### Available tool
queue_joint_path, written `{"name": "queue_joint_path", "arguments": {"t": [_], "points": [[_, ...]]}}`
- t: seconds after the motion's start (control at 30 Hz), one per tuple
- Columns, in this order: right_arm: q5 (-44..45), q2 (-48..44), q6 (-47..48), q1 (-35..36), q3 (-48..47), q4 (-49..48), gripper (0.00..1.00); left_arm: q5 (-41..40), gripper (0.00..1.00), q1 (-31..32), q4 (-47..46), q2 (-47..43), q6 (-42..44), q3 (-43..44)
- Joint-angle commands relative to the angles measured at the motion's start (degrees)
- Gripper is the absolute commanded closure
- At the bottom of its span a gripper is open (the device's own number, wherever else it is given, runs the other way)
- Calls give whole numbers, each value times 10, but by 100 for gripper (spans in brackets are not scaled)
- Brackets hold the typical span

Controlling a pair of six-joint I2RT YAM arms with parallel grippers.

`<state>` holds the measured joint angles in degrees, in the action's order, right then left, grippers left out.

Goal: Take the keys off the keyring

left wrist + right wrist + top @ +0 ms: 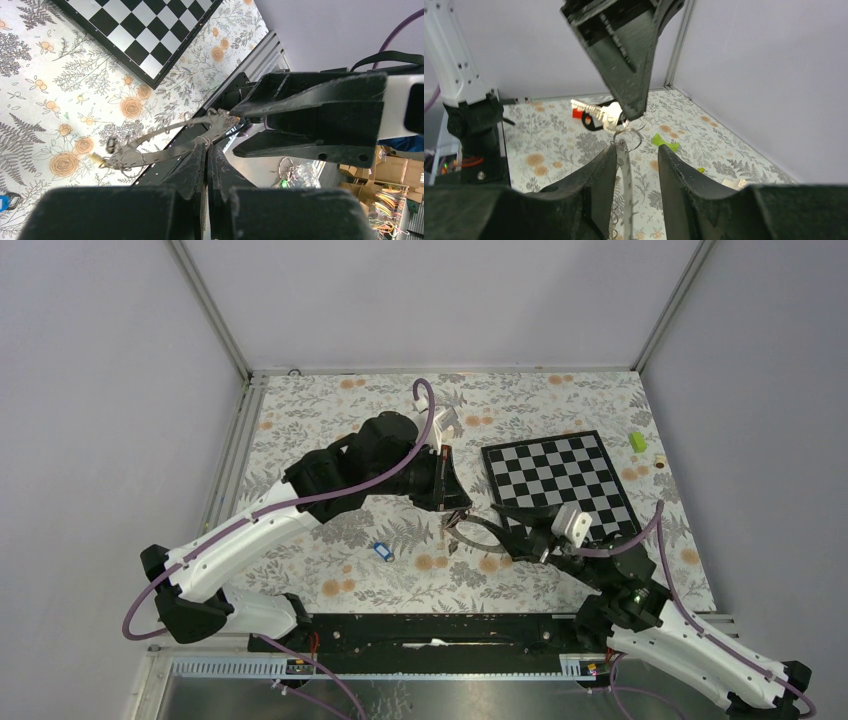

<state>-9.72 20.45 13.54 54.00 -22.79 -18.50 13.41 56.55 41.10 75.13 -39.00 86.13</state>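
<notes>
- The left claw [455, 512] is pinched fully shut on the keyring [485, 528] and holds it clear of the desk [560, 400], just below the middle of the overhead frame. Lifted like this, the hoop hangs free, so the other arm can work on it from the side.
- In the left wrist view the hoop's metal band runs from the shut fingertips toward the lower left, with small wire loops hanging from it.
- The right claw [638, 150] meets it from the lower right. Its jaws stand apart, astride the hoop's band. They grip nothing, and contact with the metal cannot be made out.
- In the right wrist view the keys [596, 112] on the hoop cluster just under the left claw's tip, at centre frame. A silvery one shows, with something red and something black on the desk behind it. Kept next to the pinch, they swing less, which probably makes one easier to single out.
- A blue-tagged key [381, 551] lies alone on the desk, lower left of centre in the overhead view and well apart from the hoop. It is already off the hoop.
- The chessboard [560, 480] lies to the upper right, with the right claw over its near corner.
</notes>
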Motion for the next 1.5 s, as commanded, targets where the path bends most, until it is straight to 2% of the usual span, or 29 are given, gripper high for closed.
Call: {"name": "queue_joint_path", "arguments": {"t": [0.0, 0.23, 0.33, 0.43, 0.63, 0.83, 1.0, 1.47], "points": [[71, 15, -106, 1, -47, -7, 55, -8, 100, -3, -26, -12, 8, 10], [150, 33, -221, 1, -78, 21, 51, -18, 100, -3, -49, -24, 20, -4], [158, 35, -246, 1, -98, 46, 49, -23, 100, -3, -61, -32, 30, -16], [133, 44, -239, 1, -131, 79, 48, -24, 100, -2, -62, -34, 50, -16], [7, 68, -164, 1, -188, 168, 47, -6, 100, -1, -61, -45, 126, -5], [-1, 58, -116, 1, -182, 179, 46, -66, 100, 18, -63, -80, 273, 2], [-1, 51, -105, 1, -176, 175, 46, -62, 100, 33, -65, -108, 419, 3], [-41, 69, -78, 1, -181, 137, 46, 93, 100, 63, -66, -176, 839, -28]]}}
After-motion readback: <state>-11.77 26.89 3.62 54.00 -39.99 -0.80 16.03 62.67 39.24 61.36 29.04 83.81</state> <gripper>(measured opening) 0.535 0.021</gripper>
